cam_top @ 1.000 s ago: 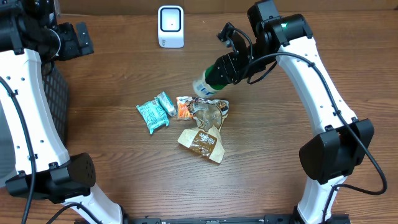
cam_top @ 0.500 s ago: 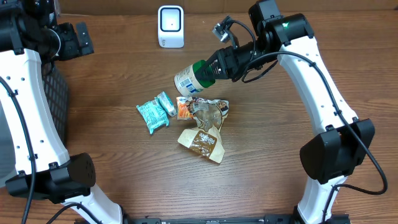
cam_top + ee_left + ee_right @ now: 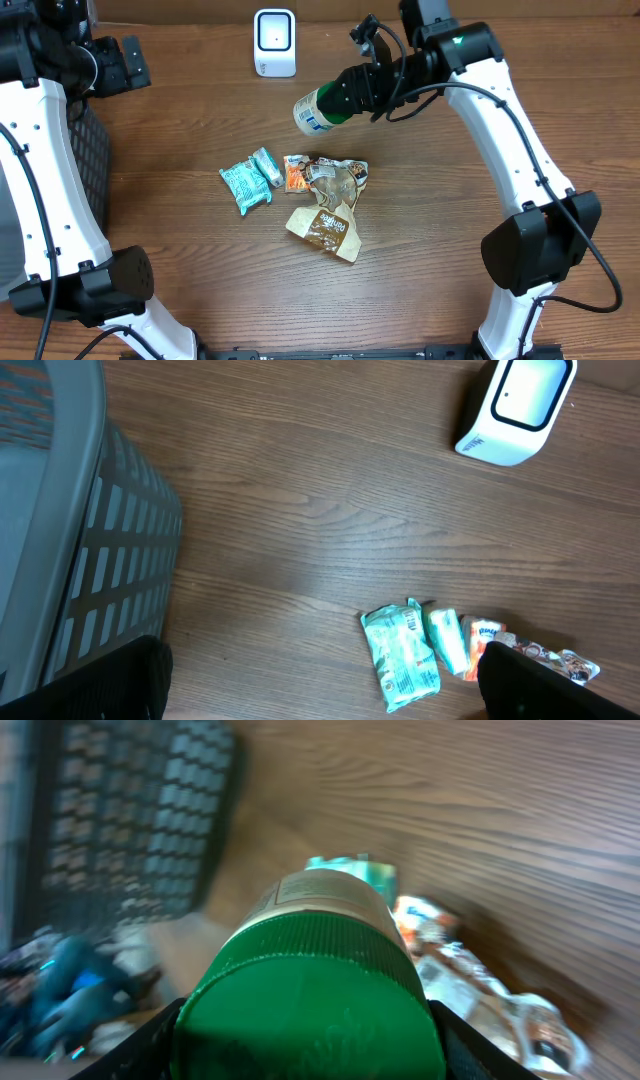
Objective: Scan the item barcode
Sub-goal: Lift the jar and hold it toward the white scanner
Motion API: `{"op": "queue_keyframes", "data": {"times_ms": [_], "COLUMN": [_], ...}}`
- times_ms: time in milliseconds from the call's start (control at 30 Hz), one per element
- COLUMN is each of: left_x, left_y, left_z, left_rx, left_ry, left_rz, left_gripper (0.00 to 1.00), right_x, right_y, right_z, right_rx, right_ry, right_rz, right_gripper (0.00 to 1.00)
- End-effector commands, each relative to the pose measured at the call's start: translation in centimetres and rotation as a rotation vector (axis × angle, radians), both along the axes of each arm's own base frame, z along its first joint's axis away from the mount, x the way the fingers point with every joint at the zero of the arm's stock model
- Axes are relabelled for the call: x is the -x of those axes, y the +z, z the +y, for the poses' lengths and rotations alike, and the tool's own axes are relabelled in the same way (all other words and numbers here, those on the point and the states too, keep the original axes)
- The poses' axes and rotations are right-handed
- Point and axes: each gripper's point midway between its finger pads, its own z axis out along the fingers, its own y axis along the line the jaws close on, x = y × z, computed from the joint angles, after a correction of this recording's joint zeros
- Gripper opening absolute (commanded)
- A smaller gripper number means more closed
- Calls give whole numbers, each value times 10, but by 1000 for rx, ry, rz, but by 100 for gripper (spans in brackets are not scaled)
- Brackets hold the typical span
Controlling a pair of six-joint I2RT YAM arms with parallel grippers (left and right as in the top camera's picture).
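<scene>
My right gripper (image 3: 352,92) is shut on a bottle (image 3: 316,110) with a green cap and a pale printed label, and holds it on its side in the air. The bottle's base points left, a little right of and below the white barcode scanner (image 3: 274,42) at the table's back edge. In the right wrist view the green cap (image 3: 310,995) fills the space between my fingers (image 3: 150,1042). My left gripper (image 3: 128,62) hangs open at the far left with nothing in it, and the scanner (image 3: 515,405) shows at the top right of its view.
Two teal packets (image 3: 248,183), an orange packet (image 3: 295,175), a clear wrapper (image 3: 335,178) and a brown pouch (image 3: 325,226) lie mid-table. A dark mesh basket (image 3: 88,150) stands at the left edge, under my left arm.
The right arm has carried the bottle slightly up and back toward the scanner, tipping it a little, its base still slanting downward. The left arm has not moved.
</scene>
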Motion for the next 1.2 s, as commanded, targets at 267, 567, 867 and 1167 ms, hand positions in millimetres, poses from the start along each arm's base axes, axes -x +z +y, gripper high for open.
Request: {"op": "queue_keyframes", "data": {"times_ms": [267, 567, 867, 1167], "left_x": [2, 2, 2, 1], "left_y": [8, 8, 8, 8], "left_z": [-3, -3, -3, -3], "left_rx": [-4, -4, -4, -4], "left_ry": [-22, -22, -22, -22], "left_rz": [-24, -24, -24, -24], "left_gripper": [99, 100, 99, 100], "right_x": [-53, -126, -191, -230], "right_y": [75, 89, 48, -1], "right_z": [-12, 11, 59, 81], "right_rx": [222, 506, 710, 763], "right_ry": [-239, -377, -142, -105], "right_rz": [-389, -865, -1265, -1440], "right_gripper": [23, 17, 22, 22]}}
